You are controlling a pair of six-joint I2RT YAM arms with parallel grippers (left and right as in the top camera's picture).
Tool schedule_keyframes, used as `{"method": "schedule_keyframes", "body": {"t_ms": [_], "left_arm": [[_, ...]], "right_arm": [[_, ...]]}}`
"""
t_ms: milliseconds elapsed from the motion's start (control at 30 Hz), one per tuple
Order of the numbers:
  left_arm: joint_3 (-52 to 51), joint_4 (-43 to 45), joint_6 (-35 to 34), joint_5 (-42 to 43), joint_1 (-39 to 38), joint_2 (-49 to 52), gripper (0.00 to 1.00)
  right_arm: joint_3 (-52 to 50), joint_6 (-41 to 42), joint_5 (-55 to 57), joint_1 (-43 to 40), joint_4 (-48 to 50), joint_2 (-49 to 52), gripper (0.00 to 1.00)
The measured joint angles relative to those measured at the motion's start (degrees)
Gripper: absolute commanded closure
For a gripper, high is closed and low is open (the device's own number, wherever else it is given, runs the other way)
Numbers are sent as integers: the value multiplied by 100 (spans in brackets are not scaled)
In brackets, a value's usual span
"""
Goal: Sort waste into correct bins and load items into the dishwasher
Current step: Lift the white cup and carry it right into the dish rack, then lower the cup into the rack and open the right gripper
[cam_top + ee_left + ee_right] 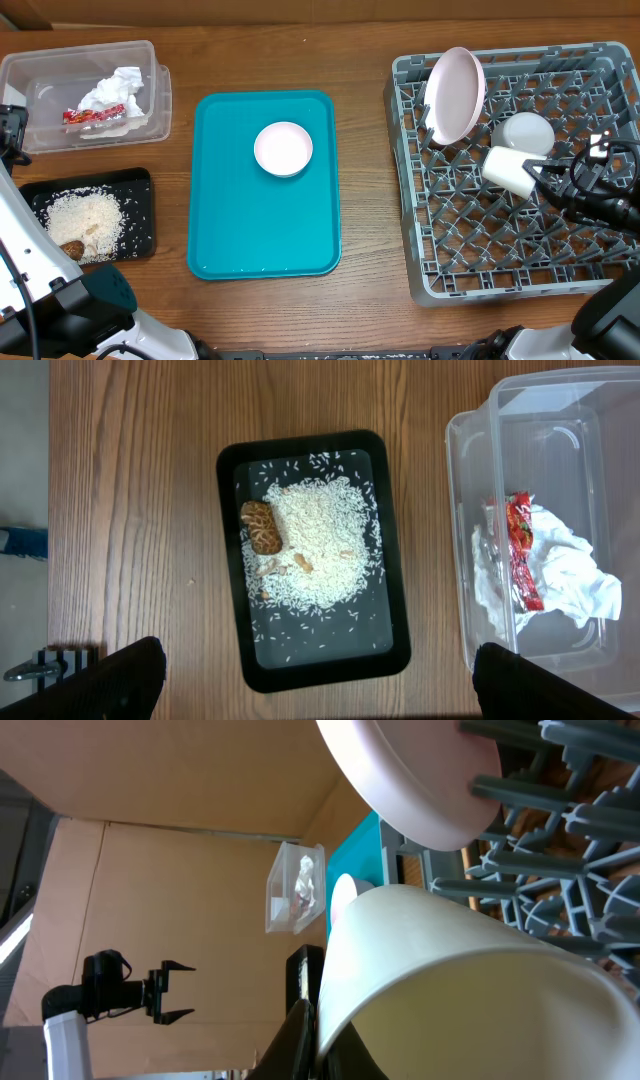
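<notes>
My right gripper is shut on the rim of the small white cup, holding it on its side over the grey dish rack. In the right wrist view the cup fills the lower right of the frame, pinched at my fingers. The pink plate stands upright in the rack, next to the upturned pale bowl. The smaller pink dish sits on the teal tray. My left gripper is open and empty above the black tray of rice and a brown lump.
The clear tub at the back left holds the crumpled napkin and the red wrapper. The black tray lies in front of it. My left arm stands at the left edge.
</notes>
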Motion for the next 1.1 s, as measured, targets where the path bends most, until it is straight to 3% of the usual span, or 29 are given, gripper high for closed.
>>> {"method": "schedule_keyframes", "body": {"t_ms": [200,400,800,1100], "left_arm": [[0,0,0,2,0,0,0],[0,0,0,0,0,0,0],[0,0,0,0,0,0,0],[0,0,0,0,0,0,0]], "right_arm": [[-568,61,-66,0,833,-7,96],[-1019,1174,116,0,2382,-2,96],[-1025,1967,256,2,2636,-7,96],[-981,2614,721,11,2920,-50,89]]}}
